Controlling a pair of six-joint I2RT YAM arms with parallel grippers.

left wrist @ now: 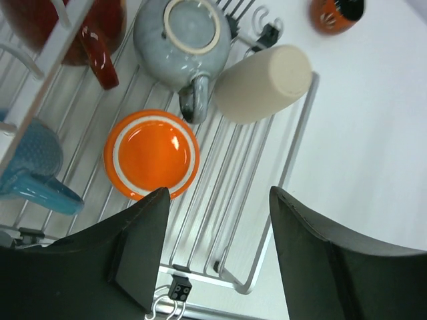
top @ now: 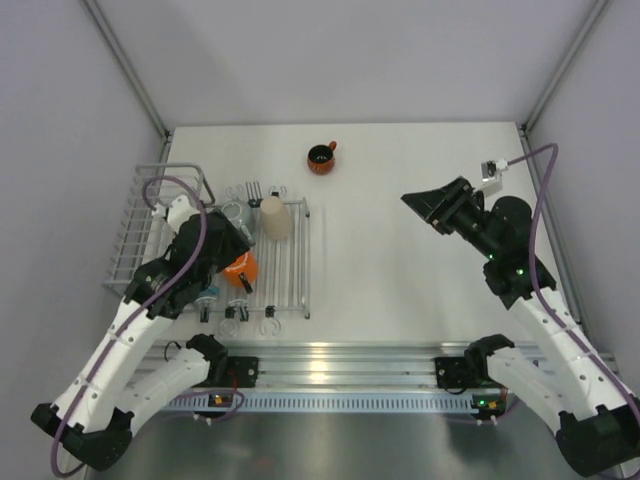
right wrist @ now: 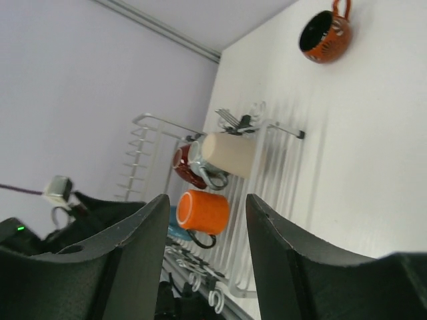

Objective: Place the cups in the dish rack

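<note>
The white wire dish rack (top: pixel 290 285) stands at the left of the table. On its slats, the orange cup (left wrist: pixel 152 155) is upside down, the grey-blue cup (left wrist: pixel 180 40) is also upside down, and the cream cup (left wrist: pixel 263 83) lies on its side. A wide red cup (left wrist: pixel 100 40) leans in the taller basket section. The small dark red cup (top: pixel 321 158) stands alone on the table behind the rack. My left gripper (left wrist: pixel 219 193) hangs open and empty over the slats, just beside the orange cup. My right gripper (top: pixel 412 203) is open and empty, raised at the right and facing the rack.
A teal-blue mug (left wrist: pixel 30 160) sits in the rack's basket section beside the orange cup. Forks (top: pixel 255 188) stick out at the rack's far end. Wire clips (top: pixel 268 322) lie at its near edge. A metal rail (top: pixel 340 360) runs along the table front; walls close in.
</note>
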